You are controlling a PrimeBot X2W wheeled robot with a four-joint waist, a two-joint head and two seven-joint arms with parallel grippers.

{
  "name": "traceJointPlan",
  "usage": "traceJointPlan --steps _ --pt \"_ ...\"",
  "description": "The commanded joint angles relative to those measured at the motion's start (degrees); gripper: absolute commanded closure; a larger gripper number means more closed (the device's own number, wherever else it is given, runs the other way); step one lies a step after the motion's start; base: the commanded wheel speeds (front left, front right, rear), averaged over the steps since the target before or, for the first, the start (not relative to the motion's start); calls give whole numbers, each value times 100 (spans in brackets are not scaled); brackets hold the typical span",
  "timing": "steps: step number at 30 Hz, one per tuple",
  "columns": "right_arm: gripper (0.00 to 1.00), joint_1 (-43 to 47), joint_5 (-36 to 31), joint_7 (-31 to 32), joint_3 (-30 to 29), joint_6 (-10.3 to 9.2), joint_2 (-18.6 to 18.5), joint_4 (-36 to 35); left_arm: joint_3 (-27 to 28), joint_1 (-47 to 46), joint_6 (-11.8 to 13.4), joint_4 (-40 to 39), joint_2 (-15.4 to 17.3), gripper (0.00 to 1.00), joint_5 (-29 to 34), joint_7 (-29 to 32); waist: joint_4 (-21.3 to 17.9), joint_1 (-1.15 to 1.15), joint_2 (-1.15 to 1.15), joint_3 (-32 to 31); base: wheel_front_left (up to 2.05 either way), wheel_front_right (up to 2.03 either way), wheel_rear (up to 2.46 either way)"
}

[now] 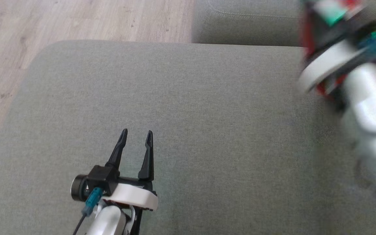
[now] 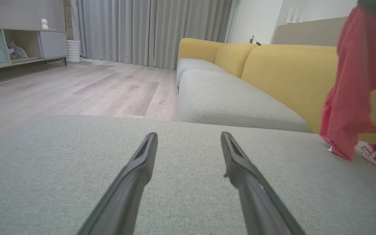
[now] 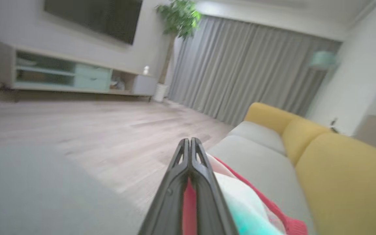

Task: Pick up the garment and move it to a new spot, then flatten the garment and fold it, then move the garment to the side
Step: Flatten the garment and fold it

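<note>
Starting at the left of the head view, a pale wood-plank floor [image 1: 77,19] borders a broad grey-green fabric sofa seat [image 1: 224,114]. Low on the left of that seat the left end effector [image 1: 136,132] hovers with its two long dark fingers [image 1: 117,153] spread wide apart, nothing between them, tips pointing toward the seat's far edge. Its own wrist view gives the same wide gap over bare weave. Past that far edge a second grey seat cushion [image 2: 233,104] runs toward grey pleated curtains [image 2: 142,29], with mustard-yellow upholstered backrests [image 2: 289,71] along its right side. Further right, the red fabric garment [image 2: 354,81] hangs in the air in a loose, crumpled drape before the yellow backrest, over the right-hand part of the grey-green seat. Its lowest folds reach the seat surface or stop just above it; I cannot tell whether they touch. At the right margin of the head view the pale right forearm [image 1: 370,107] is blurred, with streaks of red and teal around its raised wrist. In the right wrist view the right end effector [image 3: 190,141] is clamped tight, fingers pressed together at the tips with a strip of the garment pinched between them lower down. More of the cloth, white and turquoise with a red knitted edge, spills to the right of the fingers.
</note>
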Motion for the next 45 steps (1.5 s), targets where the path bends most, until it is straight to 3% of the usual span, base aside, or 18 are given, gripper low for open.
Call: traceJointPlan --steps 1,8,10,11,12,20,26,30,33,38,45 --pt "100 255 -27 53 293 -4 188 -222 211 -130 27 -200 8 0 -22 -55 -8 0 0 18 0 0 0" --pt "100 1772 286 337 2117 -4 932 -342 179 -217 38 -151 8 0 -53 -55 -46 0 0 82 0 0 0" --pt "99 1948 390 371 2356 -4 991 -317 167 -230 30 -126 8 0 -59 -55 -83 0 0 89 0 0 0" --pt "13 1998 428 372 2448 -4 1000 -312 165 -233 31 -114 8 0 -63 -55 -109 0 0 90 0 0 0" --pt "0 2033 498 365 2467 -4 1009 -304 167 -233 35 -105 8 0 -66 -55 -142 0 0 93 0 0 0" --pt "0 2159 827 -49 1432 -4 947 -513 189 -219 47 -77 8 0 -92 -55 -397 0 0 42 0 0 0" --pt "0 2784 598 -192 -346 -4 955 -1120 245 -161 72 -123 8 0 -99 -55 -650 0 0 -60 0 0 0" --pt "0 3533 140 -201 -1668 -4 1237 -1713 316 -101 82 -182 8 0 -74 -55 -815 0 0 -106 0 0 0" --pt "0 4096 -322 -202 -2252 -4 1419 -2037 345 -54 76 -217 8 0 -60 -55 -917 0 0 -114 0 0 0" --pt "0 4579 -516 -203 -2566 -4 1540 -2203 283 -70 4 -167 8 0 -24 -55 -960 0 0 -77 0 0 0" --pt "0 4273 51 52 -2125 -4 1547 -1753 237 -191 -24 -148 8 0 -2 -55 -776 0 0 134 0 0 0"
